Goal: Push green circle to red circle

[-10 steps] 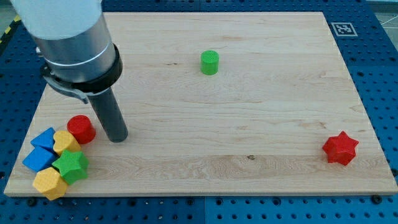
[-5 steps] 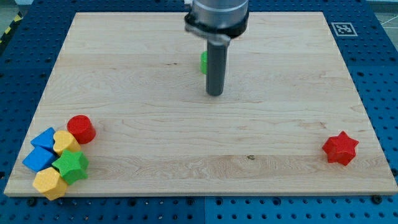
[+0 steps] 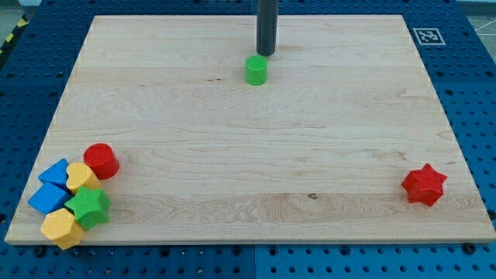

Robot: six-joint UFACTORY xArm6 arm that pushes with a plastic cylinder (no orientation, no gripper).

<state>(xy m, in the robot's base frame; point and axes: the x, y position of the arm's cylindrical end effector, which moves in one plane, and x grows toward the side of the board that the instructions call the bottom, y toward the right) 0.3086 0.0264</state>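
Note:
The green circle [image 3: 256, 70] stands on the wooden board [image 3: 256, 155] near the view's top centre. My tip [image 3: 266, 53] rests just above it and slightly to its right, very close to it or touching. The red circle [image 3: 101, 161] sits far off at the view's lower left, beside a cluster of blocks.
Next to the red circle lie a yellow heart-like block [image 3: 80, 177], a blue block [image 3: 51, 187], a green star [image 3: 89, 206] and a yellow block [image 3: 61, 227]. A red star [image 3: 424, 184] lies at the lower right.
My tip went from beside the red circle to the board's top, passing the green circle. The green circle has shifted slightly up and to the left.

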